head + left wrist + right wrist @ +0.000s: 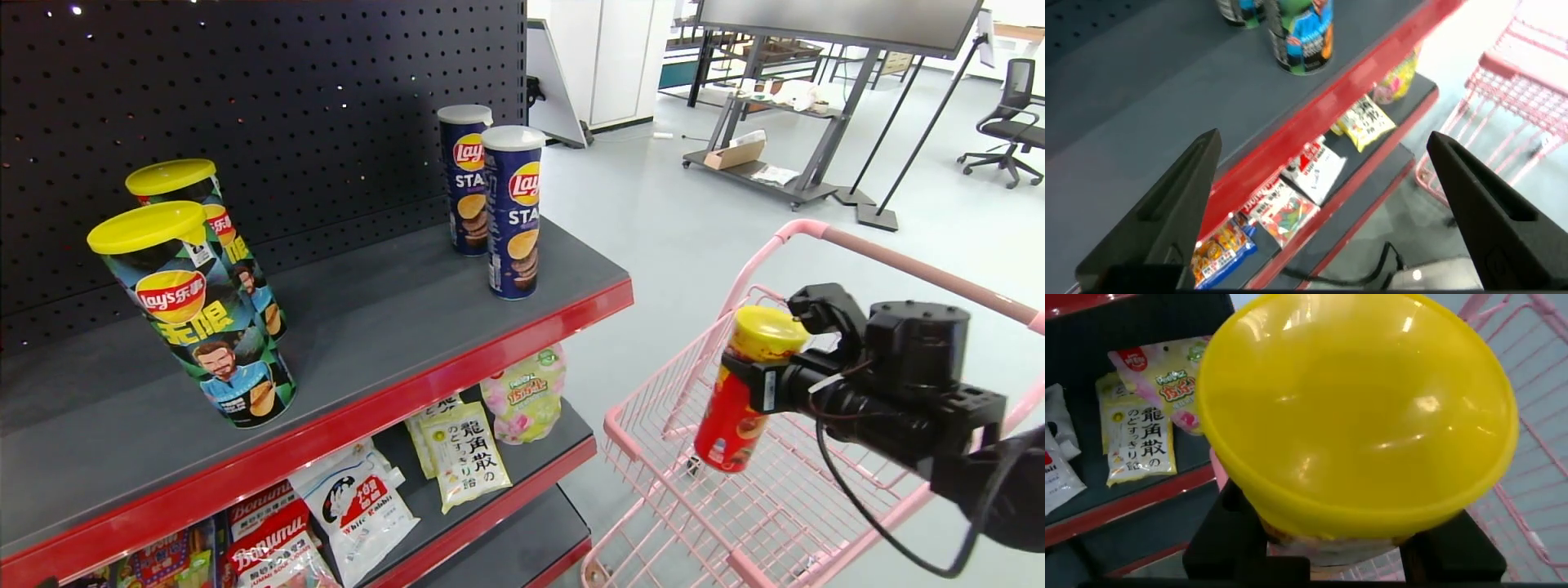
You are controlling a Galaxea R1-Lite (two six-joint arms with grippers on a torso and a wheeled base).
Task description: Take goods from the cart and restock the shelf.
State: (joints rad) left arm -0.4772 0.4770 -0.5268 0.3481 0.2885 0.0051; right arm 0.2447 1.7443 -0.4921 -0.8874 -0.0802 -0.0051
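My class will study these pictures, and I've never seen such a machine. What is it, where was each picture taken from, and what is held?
It is a wheeled robot with two arms, restocking a shop shelf. The large picture comes from a camera on its head. There the right hand grips a red can over a pink cart. On the shelf stand two green cans and two blue cans; snack bags lie below. The other pictures come from wrist cameras: one shows the left hand, open and empty, near the shelf; the other shows the red can's yellow lid close up.
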